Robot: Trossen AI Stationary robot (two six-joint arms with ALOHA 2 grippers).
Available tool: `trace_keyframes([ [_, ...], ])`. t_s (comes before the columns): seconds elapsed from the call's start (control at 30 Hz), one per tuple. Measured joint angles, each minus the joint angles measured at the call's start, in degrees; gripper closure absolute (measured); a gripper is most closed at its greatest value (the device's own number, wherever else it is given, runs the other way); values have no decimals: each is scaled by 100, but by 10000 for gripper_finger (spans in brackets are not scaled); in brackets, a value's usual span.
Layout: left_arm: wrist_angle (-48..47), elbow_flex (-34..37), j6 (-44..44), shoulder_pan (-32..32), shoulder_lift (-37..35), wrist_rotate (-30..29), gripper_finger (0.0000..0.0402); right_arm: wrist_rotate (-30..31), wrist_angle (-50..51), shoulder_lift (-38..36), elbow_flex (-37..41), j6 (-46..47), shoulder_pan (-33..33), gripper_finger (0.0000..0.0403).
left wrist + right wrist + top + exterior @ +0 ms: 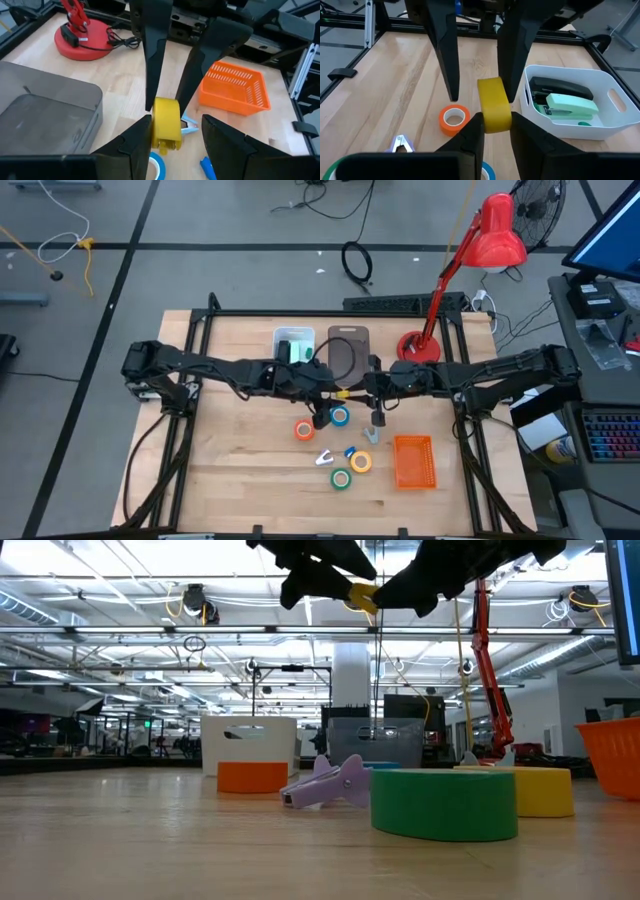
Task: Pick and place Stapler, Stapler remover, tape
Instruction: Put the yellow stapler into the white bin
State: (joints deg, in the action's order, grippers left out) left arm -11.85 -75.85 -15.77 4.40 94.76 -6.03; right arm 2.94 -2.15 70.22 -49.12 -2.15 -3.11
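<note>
Grippers meet above the table's middle. The right gripper [496, 131] is clamped on a yellow stapler [494, 104], held in the air; the left gripper [176, 131] stands with fingers spread on either side of it, apparently not touching. On the table [240, 480] below lie the orange tape roll [304, 430], blue tape roll [340, 417], green tape roll [341, 478] and yellow tape roll [361, 463]. A white bin [600, 125] holds a black and a green stapler.

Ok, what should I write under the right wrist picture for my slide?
Right hand grips a yellow object above the wooden table; the left hand, open, straddles it.
</note>
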Motion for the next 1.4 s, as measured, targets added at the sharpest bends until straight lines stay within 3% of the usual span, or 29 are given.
trace_keyframes([
  [0.2, -24, 0, -2, 0, 10, 62, 240, -4, 4, 0, 0, 0, 0, 330],
  [0.57, -54, 0, -125, -80, 13, 298, 334, -24, 22, 0, 0, 26, -4, 329],
  [1.17, -192, 0, -461, -92, 9, 317, 333, 6, 10, 0, 0, 141, -2, 313],
  [1.4, -1068, 0, -676, -84, -25, 230, 333, 408, 31, -48, 0, 152, 9, 292],
])
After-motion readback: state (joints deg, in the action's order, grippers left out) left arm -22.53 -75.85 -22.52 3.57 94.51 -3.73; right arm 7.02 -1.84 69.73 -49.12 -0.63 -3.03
